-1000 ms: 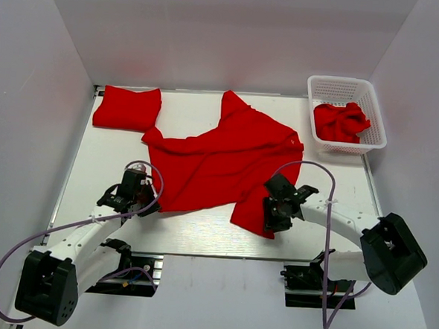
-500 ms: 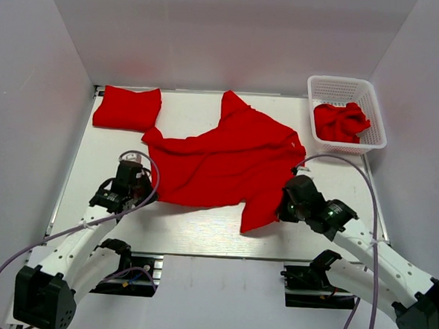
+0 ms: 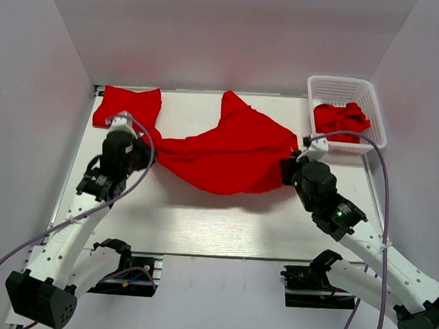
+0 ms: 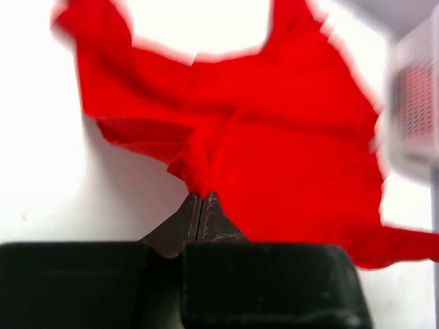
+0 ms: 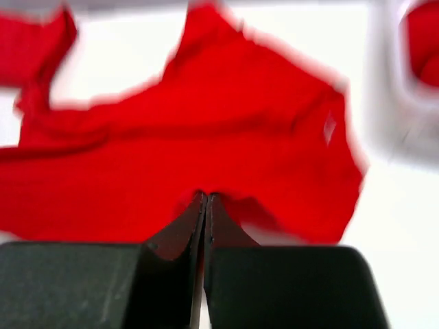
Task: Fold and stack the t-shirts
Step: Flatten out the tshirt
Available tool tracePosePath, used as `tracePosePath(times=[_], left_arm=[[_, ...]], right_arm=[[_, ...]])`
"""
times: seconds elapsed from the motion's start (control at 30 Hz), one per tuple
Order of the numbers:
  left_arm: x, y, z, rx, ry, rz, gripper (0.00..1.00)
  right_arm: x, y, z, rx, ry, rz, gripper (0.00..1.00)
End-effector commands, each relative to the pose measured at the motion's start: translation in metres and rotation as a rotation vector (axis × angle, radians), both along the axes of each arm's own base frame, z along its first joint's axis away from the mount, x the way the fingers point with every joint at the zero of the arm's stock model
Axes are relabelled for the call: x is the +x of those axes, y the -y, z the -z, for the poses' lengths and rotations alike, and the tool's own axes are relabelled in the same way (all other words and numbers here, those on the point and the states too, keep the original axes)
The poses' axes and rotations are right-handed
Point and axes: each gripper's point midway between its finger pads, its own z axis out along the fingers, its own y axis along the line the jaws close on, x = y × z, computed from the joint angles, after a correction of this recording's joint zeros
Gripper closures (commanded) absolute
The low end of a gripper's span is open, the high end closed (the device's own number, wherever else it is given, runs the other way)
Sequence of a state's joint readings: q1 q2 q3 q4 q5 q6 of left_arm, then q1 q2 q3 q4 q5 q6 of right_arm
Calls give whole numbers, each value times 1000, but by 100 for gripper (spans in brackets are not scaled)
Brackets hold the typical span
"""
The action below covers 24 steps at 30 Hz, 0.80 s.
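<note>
A red t-shirt (image 3: 231, 154) hangs stretched between my two grippers above the middle of the table. One part of it trails back to the far edge. My left gripper (image 3: 145, 145) is shut on its left edge, which the left wrist view shows pinched at the gripper (image 4: 201, 196). My right gripper (image 3: 289, 169) is shut on its right edge, pinched the same way in the right wrist view (image 5: 206, 199). A folded red t-shirt (image 3: 126, 105) lies at the back left corner. Another crumpled red t-shirt (image 3: 340, 121) lies in the basket.
A white mesh basket (image 3: 372, 99) stands at the back right, close to my right arm. White walls close in the table on the left, back and right. The table's white front half (image 3: 216, 224) lies in front of the hanging shirt.
Both grippers have moved from the front of the table towards the back and apart. They carried the shirt's front edge up, so the shirt now hangs stretched between them.
</note>
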State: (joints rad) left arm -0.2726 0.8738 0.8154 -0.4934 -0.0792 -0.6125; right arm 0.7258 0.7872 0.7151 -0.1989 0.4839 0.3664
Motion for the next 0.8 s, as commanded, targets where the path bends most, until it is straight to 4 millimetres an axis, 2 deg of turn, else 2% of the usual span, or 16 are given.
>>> tracePosePath(times=[0.0,0.03,0.07,0.1,0.17,0.23,0.27,0.4,0.43,0.47,0.53,0.57,0.6,0.7,0.73,0.77], left_arm=[[27,-10,-75,48,182,-48,100],[36,-10,-102,43,216,-63,100],[40,-12,-113,75,234,-63,100],[42,-21,-138,84,267,-111,100],[52,-23,-156,107,299,-127,100],[51,-25,-207,122,399,-121,100],[50,-26,-223,120,439,-122,100],[40,-35,-286,154,579,-140,100],[35,-36,-300,167,614,-131,100],[28,-30,-324,161,672,-86,100],[26,-24,-343,186,714,-40,100],[14,-19,-371,176,786,2,100],[10,-17,-379,191,804,22,100],[-18,-17,-420,193,909,57,100],[-25,-16,-429,197,939,73,100],[-36,-16,-442,188,977,80,100]], right_arm=[[37,14,-106,2,354,130,100],[38,14,-139,38,417,143,100],[41,21,-153,7,460,174,100],[42,25,-179,28,501,201,100],[40,30,-206,3,571,212,100],[38,38,-245,-10,638,248,100],[32,46,-269,12,679,269,100],[17,68,-326,-6,779,330,100],[7,76,-352,31,823,343,100],[2,77,-361,30,839,334,100],[-9,85,-385,37,888,331,100],[-19,91,-400,55,920,329,100],[-21,93,-404,31,927,328,100],[-57,117,-452,76,1027,329,100],[-60,115,-456,63,1034,299,100],[-86,129,-484,114,1104,287,100]])
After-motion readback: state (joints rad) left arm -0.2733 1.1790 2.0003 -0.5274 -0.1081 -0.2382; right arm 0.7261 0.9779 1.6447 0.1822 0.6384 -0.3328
